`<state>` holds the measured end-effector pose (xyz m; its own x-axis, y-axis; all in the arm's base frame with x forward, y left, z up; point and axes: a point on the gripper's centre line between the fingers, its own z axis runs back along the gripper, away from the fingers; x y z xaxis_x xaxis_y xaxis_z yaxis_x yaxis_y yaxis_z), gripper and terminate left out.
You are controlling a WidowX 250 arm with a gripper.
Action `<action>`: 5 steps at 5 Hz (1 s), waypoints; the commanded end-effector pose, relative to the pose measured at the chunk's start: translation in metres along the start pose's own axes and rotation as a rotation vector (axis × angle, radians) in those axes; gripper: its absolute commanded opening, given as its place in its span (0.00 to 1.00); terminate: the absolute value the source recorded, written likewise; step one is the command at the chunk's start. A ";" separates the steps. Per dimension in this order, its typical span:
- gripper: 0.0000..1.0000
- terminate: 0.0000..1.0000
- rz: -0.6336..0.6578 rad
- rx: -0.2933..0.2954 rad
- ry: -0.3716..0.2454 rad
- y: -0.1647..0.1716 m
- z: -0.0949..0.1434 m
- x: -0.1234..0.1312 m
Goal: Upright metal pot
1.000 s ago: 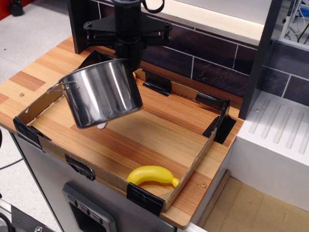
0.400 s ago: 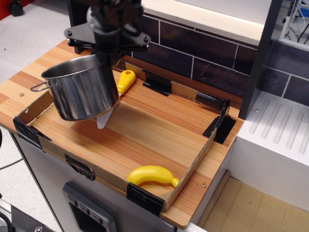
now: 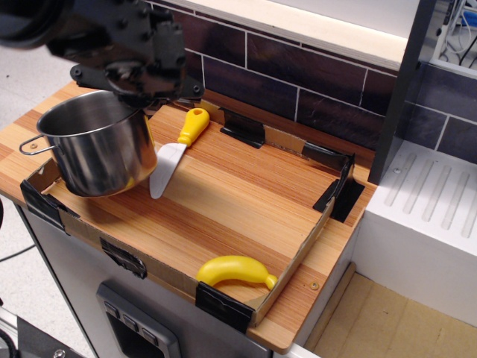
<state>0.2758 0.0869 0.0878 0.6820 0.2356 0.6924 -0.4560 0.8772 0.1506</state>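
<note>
The metal pot (image 3: 95, 151) is seen upright, mouth up, at the left end of the tabletop (image 3: 246, 201). Its far rim is met from above by the dark, blurred pincer (image 3: 138, 93); whether the rim is clamped cannot be told.

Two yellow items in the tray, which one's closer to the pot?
The yellow-handled knife: it lies right beside the metal pot at the tray's left end. The banana sits apart, at the front edge.
</note>
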 end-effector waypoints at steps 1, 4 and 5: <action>0.00 0.00 -0.003 0.021 -0.044 0.008 0.005 -0.001; 1.00 0.00 0.078 0.015 0.162 0.008 -0.002 -0.005; 1.00 0.00 0.096 0.038 0.261 0.008 0.003 0.001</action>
<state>0.2687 0.0944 0.0800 0.7744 0.4331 0.4612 -0.5436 0.8284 0.1349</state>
